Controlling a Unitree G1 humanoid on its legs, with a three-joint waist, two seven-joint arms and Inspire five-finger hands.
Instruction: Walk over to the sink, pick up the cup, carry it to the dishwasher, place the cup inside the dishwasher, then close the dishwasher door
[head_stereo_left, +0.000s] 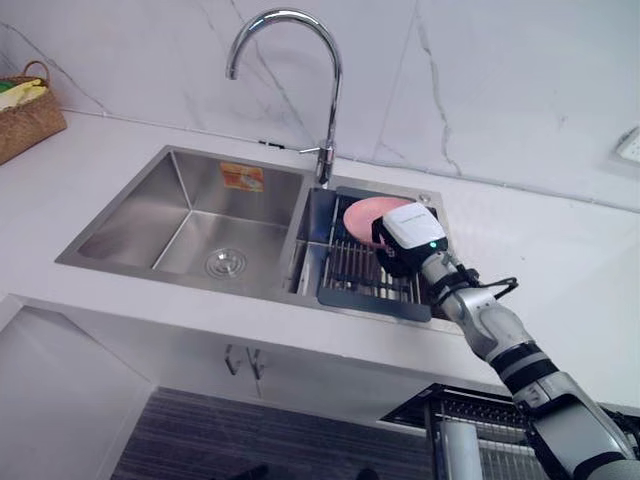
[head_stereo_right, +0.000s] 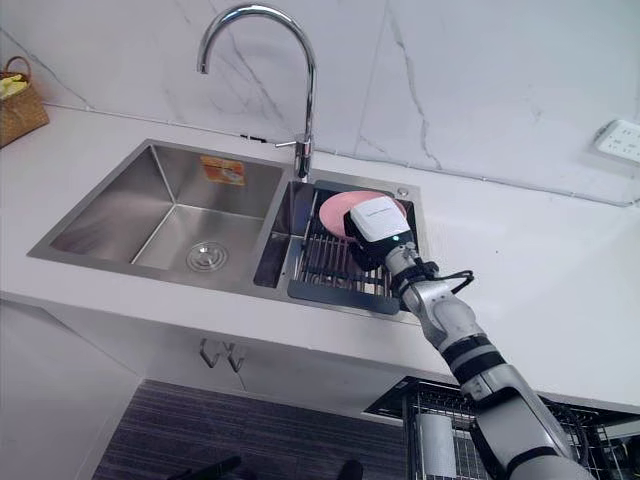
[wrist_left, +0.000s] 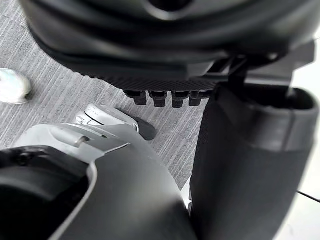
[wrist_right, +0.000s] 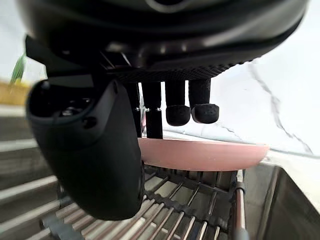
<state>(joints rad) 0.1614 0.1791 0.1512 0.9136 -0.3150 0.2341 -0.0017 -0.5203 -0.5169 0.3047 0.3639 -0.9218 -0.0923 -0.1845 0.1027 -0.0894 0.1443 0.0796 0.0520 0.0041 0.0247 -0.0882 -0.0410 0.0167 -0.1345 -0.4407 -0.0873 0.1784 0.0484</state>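
Now, step: you are gripping the cup, judging by the task; the carry and the dishwasher are still waiting.
Cup (head_stereo_left: 365, 212): pink, lying tipped on the rack (head_stereo_left: 350, 270) in the right basin of the sink (head_stereo_left: 190, 200), just right of the tap (head_stereo_left: 330, 90). It is probably sitting there to drain, which is leaving its rim open to a grip from above.
Right hand (head_stereo_left: 412, 232): you are holding it low over the cup, arm stretching across the counter (head_stereo_left: 560, 270). In the wrist view the fingers (wrist_right: 204, 112) are hanging nearly straight on the far side of the rim, and the thumb (wrist_right: 90, 150) is standing apart on the near side. The hand is closed and is pinching the rim.
Why this pose: you are straddling the rim so that thumb and fingers are holding the wall between them.
Left hand (wrist_left: 165, 40): hanging idle over the grey floor (wrist_left: 50, 90); it is spread.
Wire basket (head_stereo_left: 470, 420): showing below the counter edge under your right arm, likely the dishwasher's, so the carry is looking short.
Risk: the cup is resting on bars, so a one-sided push may be sliding it along the rack.
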